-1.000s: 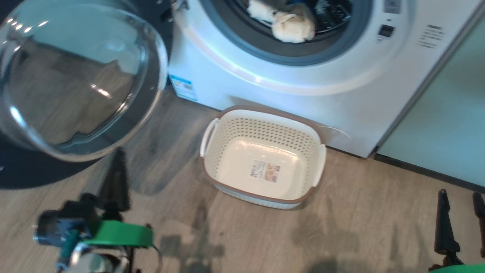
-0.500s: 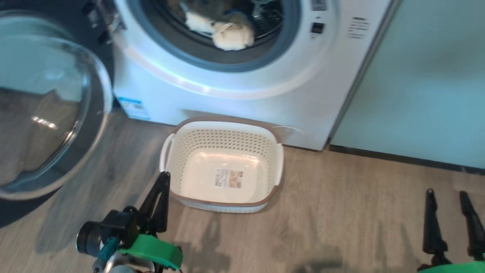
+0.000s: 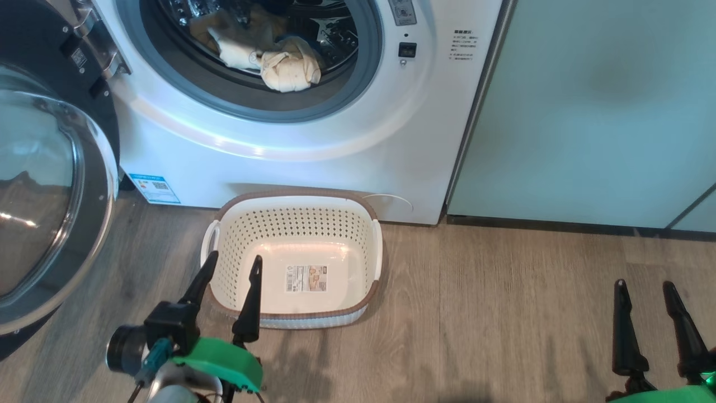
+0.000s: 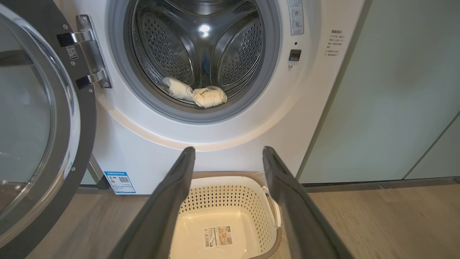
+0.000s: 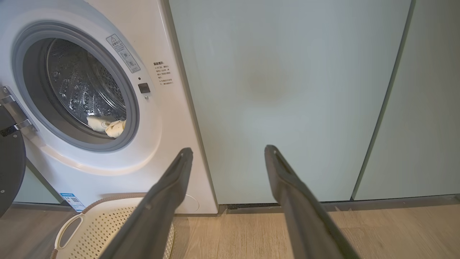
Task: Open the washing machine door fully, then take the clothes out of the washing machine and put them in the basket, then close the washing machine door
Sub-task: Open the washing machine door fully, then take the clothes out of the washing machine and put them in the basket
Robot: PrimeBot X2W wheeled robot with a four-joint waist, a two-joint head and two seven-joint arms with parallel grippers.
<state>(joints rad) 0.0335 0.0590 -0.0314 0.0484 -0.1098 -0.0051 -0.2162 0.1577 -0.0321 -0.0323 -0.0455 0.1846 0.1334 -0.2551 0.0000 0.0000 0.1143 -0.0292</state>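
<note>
The white washing machine point(image 3: 313, 162) stands with its round black door point(image 3: 50, 201) swung wide open to the left. Cream clothes point(image 3: 279, 61) lie at the front of the steel drum, also seen as clothes point(image 4: 201, 95) in the left wrist view and clothes point(image 5: 107, 126) in the right wrist view. The cream basket point(image 3: 224, 235) sits empty on the floor right below the opening. My left gripper point(image 3: 234, 258) hovers open at the basket's near left corner, holding nothing. My right gripper point(image 3: 643, 285) stands open at the lower right, well away from the basket.
Pale green cabinet panels point(image 3: 587, 112) run along the right of the washer. The open door takes up the floor space on the left. Wood floor point(image 3: 503, 313) lies between the basket and my right gripper.
The left gripper's fingers have spread from shut to open. The head camera has swung, so the washer, door and basket sit further left and lower in the picture.
</note>
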